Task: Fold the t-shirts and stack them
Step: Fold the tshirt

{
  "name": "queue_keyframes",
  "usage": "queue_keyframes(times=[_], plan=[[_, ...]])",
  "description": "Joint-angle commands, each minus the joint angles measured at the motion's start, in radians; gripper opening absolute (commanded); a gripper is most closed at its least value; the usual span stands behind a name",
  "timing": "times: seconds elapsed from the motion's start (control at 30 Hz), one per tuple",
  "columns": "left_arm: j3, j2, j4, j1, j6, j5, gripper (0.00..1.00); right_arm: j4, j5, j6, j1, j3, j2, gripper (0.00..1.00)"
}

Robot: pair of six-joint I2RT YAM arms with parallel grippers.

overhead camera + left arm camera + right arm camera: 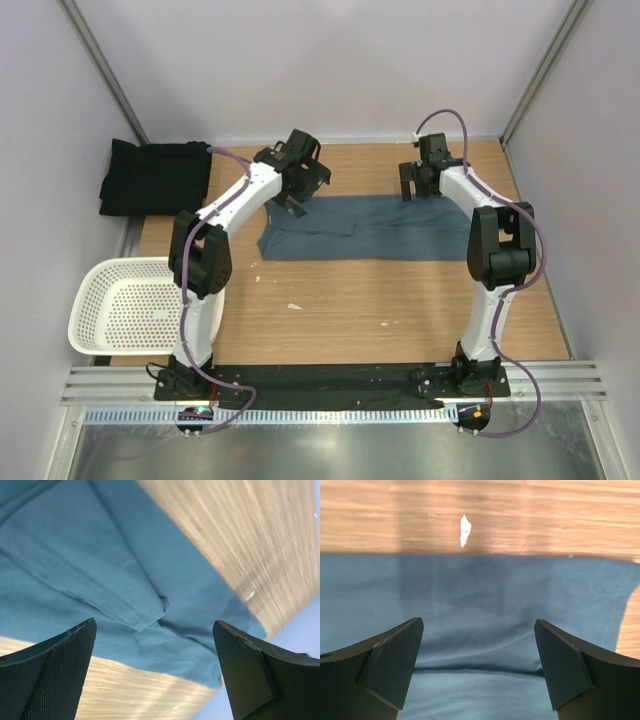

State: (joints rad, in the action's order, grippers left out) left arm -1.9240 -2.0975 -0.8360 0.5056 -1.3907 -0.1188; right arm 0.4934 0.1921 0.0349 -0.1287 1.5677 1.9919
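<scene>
shirt (370, 228): blue-grey, soft, light, limp, lying partly folded. left gripper (155, 647), right gripper (479, 647) both spread wide, empty. best pinched at end corners; probably sags otherwise.

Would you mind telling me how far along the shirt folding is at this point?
Done: the black shirt looks folded at the far-left corner. In hand: the blue shirt lies mid-table as a long band with a fold showing. The left fingers and right fingers hang open over it, holding nothing. Left: finish folding it and stack the two shirts.
</scene>
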Motion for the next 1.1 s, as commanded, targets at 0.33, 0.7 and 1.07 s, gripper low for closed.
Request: queue_keyframes(times=[0.33, 0.7, 1.07], plan=[[0.080, -0.159, -0.049, 0.057, -0.194, -0.091, 1.00, -0.200, -0.086, -0.021, 0.009, -0.172, 0.035, 1.00], [-0.162, -0.340, -0.118, 0.031, 0.065, -0.254, 1.00, -0.173, -0.043, -0.145, 0.011, -0.316, -0.044, 1.00], [-0.386, -0.521, 0.061, -0.016, 0.432, -0.107, 1.00, -0.083, -0.119, -0.320, -0.123, -0.575, -0.277, 1.00]])
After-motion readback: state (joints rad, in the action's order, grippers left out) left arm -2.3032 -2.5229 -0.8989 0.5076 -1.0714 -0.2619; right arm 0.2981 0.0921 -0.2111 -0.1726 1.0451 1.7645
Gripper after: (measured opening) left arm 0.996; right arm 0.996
